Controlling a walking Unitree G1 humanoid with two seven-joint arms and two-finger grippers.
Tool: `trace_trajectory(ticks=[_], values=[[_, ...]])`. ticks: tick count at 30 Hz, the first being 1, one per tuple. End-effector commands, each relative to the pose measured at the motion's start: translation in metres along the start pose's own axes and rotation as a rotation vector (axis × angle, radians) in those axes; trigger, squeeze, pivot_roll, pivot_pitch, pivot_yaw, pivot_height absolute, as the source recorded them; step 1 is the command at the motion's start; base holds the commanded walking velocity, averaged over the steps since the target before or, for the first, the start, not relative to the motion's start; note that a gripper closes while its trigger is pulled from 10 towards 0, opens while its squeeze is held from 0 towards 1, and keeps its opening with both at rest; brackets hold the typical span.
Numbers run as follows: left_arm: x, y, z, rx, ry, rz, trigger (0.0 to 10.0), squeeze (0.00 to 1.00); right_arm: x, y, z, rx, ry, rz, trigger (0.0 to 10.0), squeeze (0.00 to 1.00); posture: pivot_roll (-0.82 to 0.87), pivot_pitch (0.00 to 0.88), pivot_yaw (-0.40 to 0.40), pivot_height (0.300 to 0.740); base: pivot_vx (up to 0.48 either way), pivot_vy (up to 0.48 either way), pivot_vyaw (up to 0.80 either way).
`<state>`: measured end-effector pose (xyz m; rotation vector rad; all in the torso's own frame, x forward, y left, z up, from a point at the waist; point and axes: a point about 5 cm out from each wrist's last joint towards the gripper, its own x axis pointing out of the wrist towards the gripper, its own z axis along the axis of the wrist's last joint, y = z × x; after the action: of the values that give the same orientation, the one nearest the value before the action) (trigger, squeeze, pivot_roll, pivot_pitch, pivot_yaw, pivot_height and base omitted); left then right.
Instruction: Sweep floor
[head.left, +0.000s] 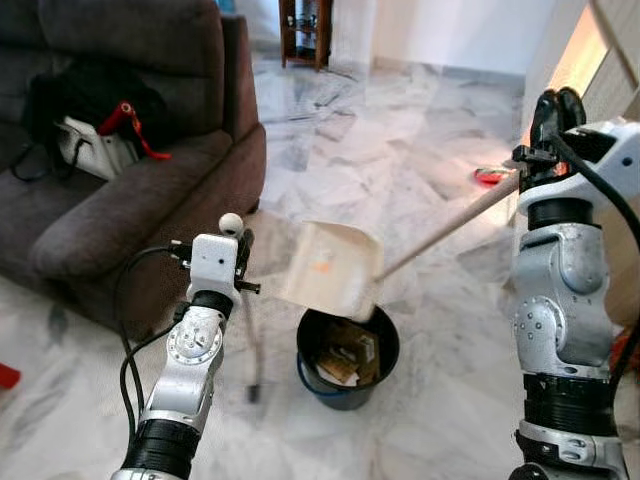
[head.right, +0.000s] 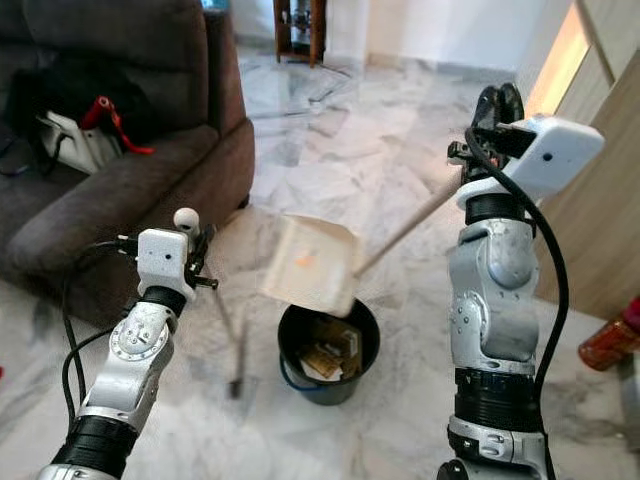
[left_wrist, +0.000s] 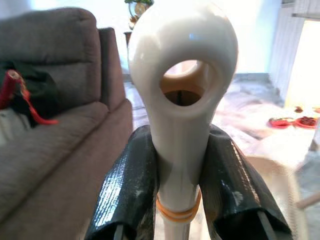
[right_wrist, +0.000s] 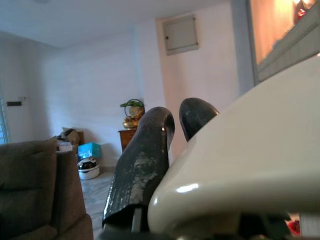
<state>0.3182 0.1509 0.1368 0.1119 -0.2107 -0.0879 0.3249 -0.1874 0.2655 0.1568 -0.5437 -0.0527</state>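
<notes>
Two black fingers (left_wrist: 131, 190) of the left pincer (head.left: 240, 262) pinch a white broom handle (left_wrist: 181, 130) just under its round top with the hole. From that grip the broom stick (head.left: 250, 340) hangs down to the marble floor (head.left: 400, 130), and its low end looks blurry beside the black bin (head.left: 347, 357).

High on the other side, the right pincer (head.left: 545, 150) holds the long pale handle (head.left: 450, 225) of the dustpan (head.left: 330, 270). I can see both its fingers beside the handle in the right wrist view, but I cannot tell how tight they are. The handle slants down to the pan, which is tipped over the top of the bin. Inside the bin lie bits of paper and trash (head.left: 345, 360).

So I think the sweeping is mostly done. The dirt looks gathered up, and the pan is being emptied into the bin right now. What is left is to finish tipping and put the broom and pan away.

Farther off stand a dark sofa (head.left: 130, 190) with a bag (head.left: 95, 120) on it, and something small and red (head.left: 488, 177) lies on the floor.
</notes>
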Motion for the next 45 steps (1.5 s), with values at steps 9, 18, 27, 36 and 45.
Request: trace_trajectory(ticks=[9, 18, 27, 36, 45], values=[[0.005, 0.006, 0.016, 0.035, -0.079, 0.017, 10.0, 0.0, 0.003, 0.002, 0.022, 0.018, -0.112, 0.011, 10.0, 0.0, -0.09, 0.0, 0.008, 0.74, 0.0, 0.0, -0.26], [0.004, 0.006, 0.016, 0.039, -0.074, 0.016, 10.0, 0.0, 0.002, 0.002, 0.019, 0.019, -0.089, 0.011, 10.0, 0.0, -0.09, 0.0, 0.008, 0.74, 0.0, 0.0, -0.05], [0.004, 0.006, 0.016, 0.036, -0.074, 0.01, 10.0, 0.0, 0.001, 0.006, 0.02, -0.018, -0.106, 0.048, 10.0, 0.0, -0.09, 0.0, 0.01, 0.74, 0.0, 0.0, -0.35], [0.004, 0.006, 0.016, 0.035, -0.074, 0.007, 10.0, 0.0, -0.004, 0.022, 0.022, -0.132, -0.128, 0.182, 10.0, 0.0, -0.09, 0.0, 0.01, 0.74, 0.0, 0.0, 0.0], [0.004, 0.005, 0.016, 0.032, -0.077, 0.005, 10.0, 0.0, -0.011, 0.042, 0.03, -0.244, -0.19, 0.318, 10.0, 0.0, -0.09, 0.0, 0.01, 0.74, 0.0, 0.0, 0.0]])
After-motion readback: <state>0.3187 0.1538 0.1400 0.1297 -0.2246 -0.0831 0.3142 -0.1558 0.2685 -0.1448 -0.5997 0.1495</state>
